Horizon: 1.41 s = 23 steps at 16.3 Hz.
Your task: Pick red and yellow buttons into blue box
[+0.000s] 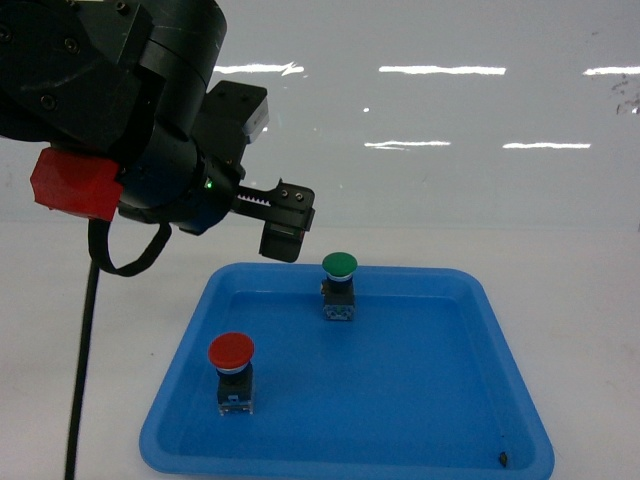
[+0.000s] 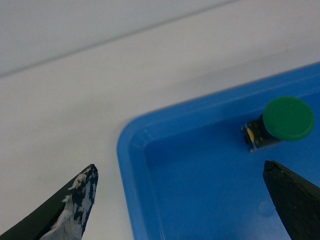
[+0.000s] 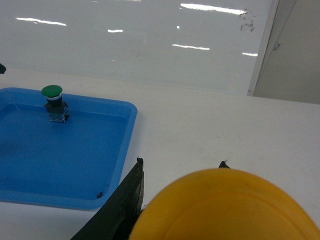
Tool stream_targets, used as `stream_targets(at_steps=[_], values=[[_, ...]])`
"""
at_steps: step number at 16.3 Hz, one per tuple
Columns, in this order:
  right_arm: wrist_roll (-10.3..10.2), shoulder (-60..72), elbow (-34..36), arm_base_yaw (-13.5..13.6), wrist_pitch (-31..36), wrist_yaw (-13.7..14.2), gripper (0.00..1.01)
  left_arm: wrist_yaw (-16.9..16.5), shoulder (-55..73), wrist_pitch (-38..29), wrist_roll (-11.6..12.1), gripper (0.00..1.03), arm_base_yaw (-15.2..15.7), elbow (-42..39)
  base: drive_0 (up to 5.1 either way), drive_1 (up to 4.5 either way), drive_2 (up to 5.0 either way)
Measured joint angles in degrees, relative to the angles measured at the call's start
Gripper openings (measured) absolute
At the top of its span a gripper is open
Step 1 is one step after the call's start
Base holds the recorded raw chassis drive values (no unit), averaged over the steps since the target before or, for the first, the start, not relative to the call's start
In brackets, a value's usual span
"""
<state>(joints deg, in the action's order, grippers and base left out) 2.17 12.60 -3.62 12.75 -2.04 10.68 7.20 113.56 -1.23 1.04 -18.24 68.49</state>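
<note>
Filling the lower right of my right wrist view, the round yellow-capped push-button (image 3: 225, 207) sits pinched in the right gripper's fingers (image 3: 117, 212). The left gripper (image 2: 180, 200), fingers spread, hovers at the shallow blue plastic tray's (image 1: 500, 330) upper-left corner. The red-capped button (image 1: 232, 352) stands at the tray's lower left in head view. I judge yellow's transport underway; next it needs the deep blue box, unseen here.

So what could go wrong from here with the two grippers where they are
1. The left gripper, open, hangs over the tray corner nearest the green button; closing here would catch only air instead of the red button.
2. The right gripper holds the yellow button right at its camera, and no blue box shows in any view, so the drop spot is unconfirmed.
3. The yellow cap blocks much of the right wrist view.
</note>
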Motion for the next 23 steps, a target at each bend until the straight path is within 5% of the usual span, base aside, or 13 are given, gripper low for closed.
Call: stream_targets(at_steps=[4,8,23], values=[[0.0,0.0,0.0,0.0,0.0,0.0,0.39,-1.2,-3.48,6.01,-9.66,0.98,-0.28,-3.41,0.0,0.0,0.0],[0.0,0.0,0.0,0.0,0.0,0.02,0.39,-1.64,-8.28,5.79,-13.16,0.98,-1.31,-8.24,0.0,0.0,0.0],[0.0,0.0,0.0,0.0,0.0,0.02,0.39,-2.32,2.54,-0.26,-16.26,0.98,-4.44,-11.02,0.0,0.0,0.0]])
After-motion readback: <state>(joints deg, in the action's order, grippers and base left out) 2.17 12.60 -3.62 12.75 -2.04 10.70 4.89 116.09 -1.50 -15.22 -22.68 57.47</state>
